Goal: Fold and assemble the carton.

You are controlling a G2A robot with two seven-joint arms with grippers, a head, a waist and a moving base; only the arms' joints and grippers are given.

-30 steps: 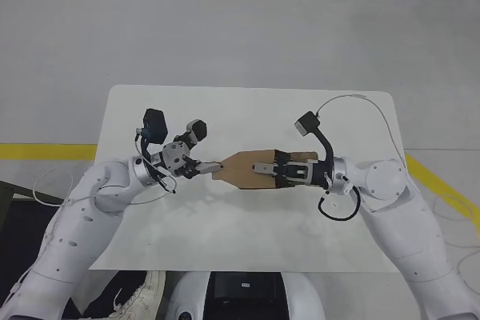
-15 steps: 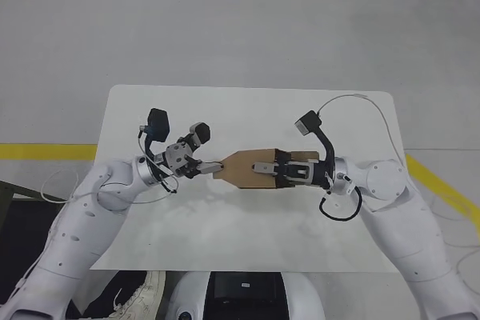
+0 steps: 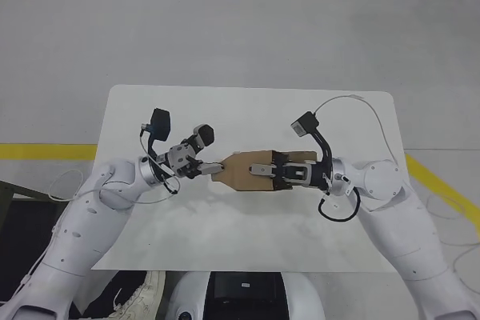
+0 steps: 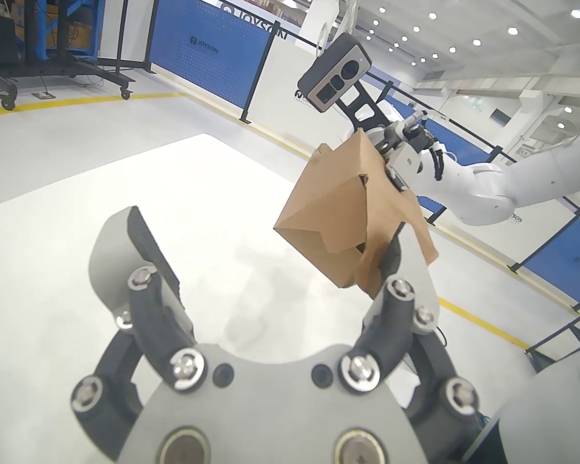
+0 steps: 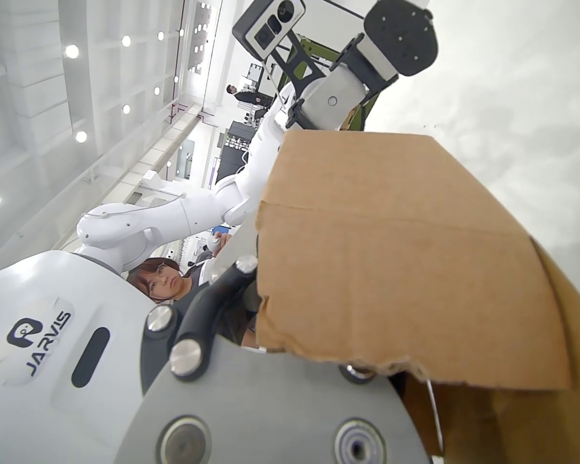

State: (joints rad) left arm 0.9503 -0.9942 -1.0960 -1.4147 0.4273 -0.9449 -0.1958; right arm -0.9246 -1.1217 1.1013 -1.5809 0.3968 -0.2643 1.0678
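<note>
Top view looks straight down from above the arms onto the white bench (image 3: 248, 232), far enough off to take in all four edges, the floor around them, and both arms at the carton (image 3: 242, 170) over the bench's middle. The left wrist view sits just behind the left pincer (image 4: 267, 224), facing across the bench towards the opposite arm. The right wrist view, rolled sideways, sits very near the carton and faces back at the left pincer; all three views share the carton.

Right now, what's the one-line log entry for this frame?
carton: held above table | right pincer: shut on carton | left pincer: open, one finger against its end flap
</note>
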